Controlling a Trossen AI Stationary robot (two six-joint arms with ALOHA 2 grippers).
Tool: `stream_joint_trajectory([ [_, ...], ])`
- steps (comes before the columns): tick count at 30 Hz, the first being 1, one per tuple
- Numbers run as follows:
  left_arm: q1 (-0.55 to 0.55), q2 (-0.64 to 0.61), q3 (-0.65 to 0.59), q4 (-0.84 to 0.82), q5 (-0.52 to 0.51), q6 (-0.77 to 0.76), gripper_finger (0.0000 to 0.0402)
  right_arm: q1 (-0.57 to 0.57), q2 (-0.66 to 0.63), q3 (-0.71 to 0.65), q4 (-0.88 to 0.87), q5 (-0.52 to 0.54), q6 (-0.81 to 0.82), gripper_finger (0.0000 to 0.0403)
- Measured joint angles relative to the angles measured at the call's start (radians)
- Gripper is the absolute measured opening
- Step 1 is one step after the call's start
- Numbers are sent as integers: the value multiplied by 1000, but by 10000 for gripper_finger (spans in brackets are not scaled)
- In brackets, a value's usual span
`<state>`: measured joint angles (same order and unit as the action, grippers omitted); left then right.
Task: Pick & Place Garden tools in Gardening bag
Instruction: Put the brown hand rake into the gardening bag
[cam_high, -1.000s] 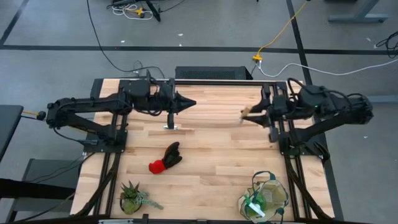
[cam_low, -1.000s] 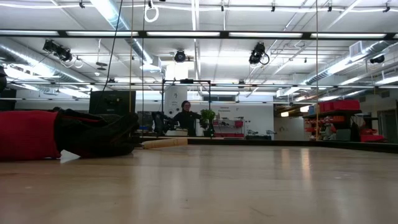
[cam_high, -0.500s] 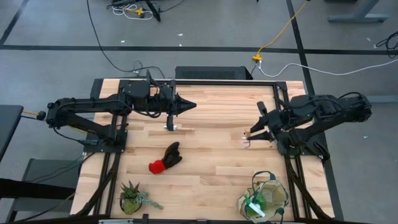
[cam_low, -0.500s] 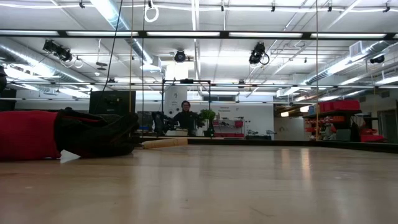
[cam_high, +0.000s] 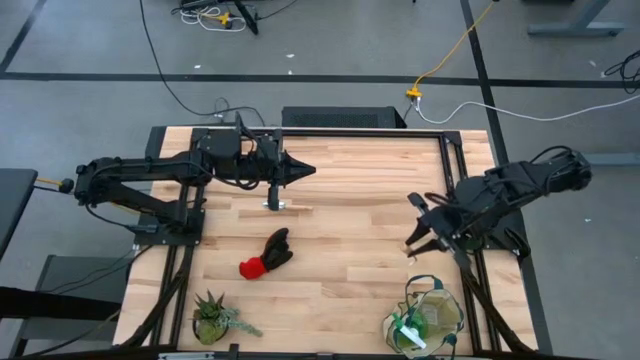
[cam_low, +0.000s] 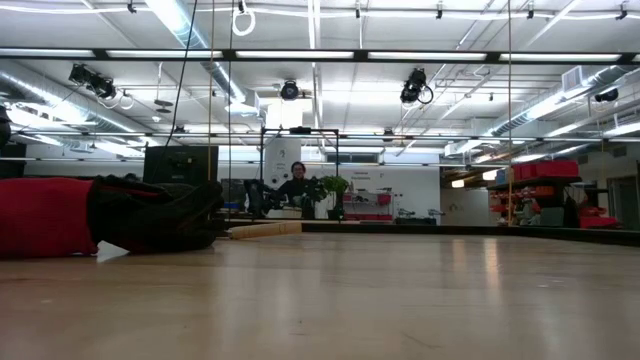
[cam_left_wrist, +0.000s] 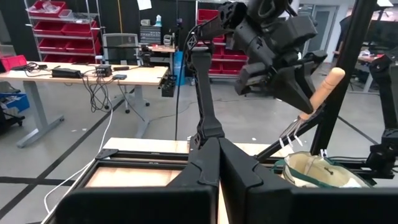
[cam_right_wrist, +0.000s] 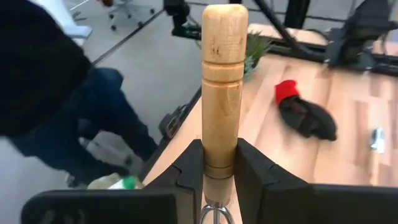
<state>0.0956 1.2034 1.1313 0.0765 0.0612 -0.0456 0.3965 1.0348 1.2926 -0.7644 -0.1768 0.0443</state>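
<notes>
Right gripper (cam_high: 420, 240) is over the right side of the tabletop (cam_high: 340, 270), above and just on the far side of the bag (cam_high: 425, 318). Its fingers (cam_right_wrist: 189, 165) are closed on the wooden handle of the rake (cam_right_wrist: 221, 93); the wrist view shows the handle clamped between both fingers with the metal neck at the base. The left wrist view shows the rake (cam_left_wrist: 311, 109) tilted, tines down, hanging above the bag's mouth (cam_left_wrist: 317, 171) and clear of it.

Bag sits at the near right corner of the tabletop, upright, mouth open. A bright green piece with white on it (cam_high: 405, 330) shows inside it.

Left gripper (cam_high: 300, 168) is at the far left-centre of the tabletop, fingers closed together on nothing, pointing right.

Trowel (cam_high: 274, 196) lies on the tabletop just near-side of the left gripper, not touched by it.

Glove pair (cam_high: 266, 254) lies left of centre, red cuff to the left, black part to the right. In the low view the gloves (cam_low: 100, 215) fill the left edge.

Potted plant (cam_high: 212, 316) stands at the near left corner.

A person (cam_right_wrist: 37, 87) in dark clothes stands off the tabletop beyond the bag.
</notes>
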Motion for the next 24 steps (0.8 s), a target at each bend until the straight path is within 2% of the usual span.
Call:
stream_joint_trajectory([
  [12, 0, 0, 0, 0, 15, 6, 8, 154, 30, 0, -44, -1, 80, 61],
  [24, 0, 0, 0, 1, 157, 5, 7, 278, 184, 0, -78, -31, 178, 60],
])
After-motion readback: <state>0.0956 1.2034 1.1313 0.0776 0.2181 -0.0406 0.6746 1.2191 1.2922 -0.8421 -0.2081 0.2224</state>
